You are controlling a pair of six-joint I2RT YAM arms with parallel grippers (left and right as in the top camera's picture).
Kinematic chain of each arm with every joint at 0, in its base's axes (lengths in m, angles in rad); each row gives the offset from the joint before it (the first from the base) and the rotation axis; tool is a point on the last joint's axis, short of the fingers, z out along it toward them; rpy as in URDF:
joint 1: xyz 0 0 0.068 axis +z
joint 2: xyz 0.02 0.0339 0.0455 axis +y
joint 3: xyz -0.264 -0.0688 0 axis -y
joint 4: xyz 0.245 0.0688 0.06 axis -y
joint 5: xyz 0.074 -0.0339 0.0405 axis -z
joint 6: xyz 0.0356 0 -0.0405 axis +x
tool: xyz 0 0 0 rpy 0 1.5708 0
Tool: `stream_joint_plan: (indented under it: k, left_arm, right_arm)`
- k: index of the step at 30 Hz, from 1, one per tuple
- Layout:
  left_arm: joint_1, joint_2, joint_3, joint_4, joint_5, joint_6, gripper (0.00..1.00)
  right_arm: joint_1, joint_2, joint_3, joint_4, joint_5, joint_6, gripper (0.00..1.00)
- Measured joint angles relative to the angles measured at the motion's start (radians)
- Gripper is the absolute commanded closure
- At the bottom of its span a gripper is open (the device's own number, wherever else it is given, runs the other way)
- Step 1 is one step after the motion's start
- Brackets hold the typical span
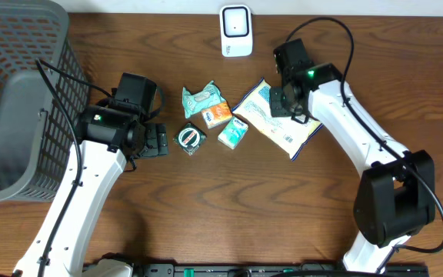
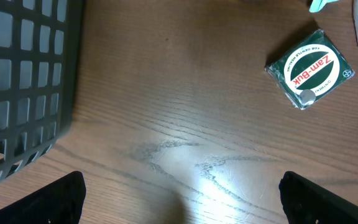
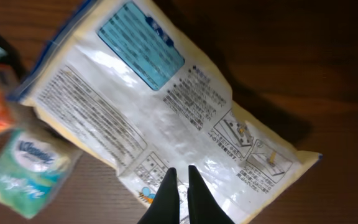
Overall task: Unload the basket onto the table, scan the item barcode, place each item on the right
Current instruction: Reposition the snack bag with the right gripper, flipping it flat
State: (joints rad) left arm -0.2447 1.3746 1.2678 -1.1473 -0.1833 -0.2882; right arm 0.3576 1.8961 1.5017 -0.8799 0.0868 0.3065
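Resting on the white bag (image 3: pixel 166 106) beneath with jaws shut, the right arm (image 1: pixel 352 117) holds nothing, left jaws wide; the bag's barcode has yet to reach the scanner (image 1: pixel 236 31) beyond them.

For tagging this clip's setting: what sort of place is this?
Probably a mock shop checkout on a brown wooden table: a white boxy barcode scanner stands at the far edge, a grey plastic mesh basket sits to one side, and small packaged goods, like a green square Zam-Buk package, lie between.
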Motion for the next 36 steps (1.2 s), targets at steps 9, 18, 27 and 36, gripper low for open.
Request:
stream_joint_plan:
  k: [9, 18, 27, 36]
  left_arm:
    - [0.0, 0.0, 0.0, 0.0, 0.0, 0.0, 0.02]
    - [0.0, 0.0, 0.0, 0.0, 0.0, 0.0, 0.02]
    - [0.0, 0.0, 0.0, 0.0, 0.0, 0.0, 0.02]
    - [0.0, 0.0, 0.0, 0.0, 0.0, 0.0, 0.02]
  right_arm:
    - [-0.016, 0.001, -0.212, 0.137, 0.027, 0.032, 0.98]
    - [-0.118, 0.001, -0.275, 0.02, 0.051, 0.105, 0.99]
    - [-0.144, -0.056, -0.078, -0.076, 0.013, 0.11, 0.99]
    - [-0.087, -0.092, -0.051, 0.214, -0.1, 0.11, 0.98]
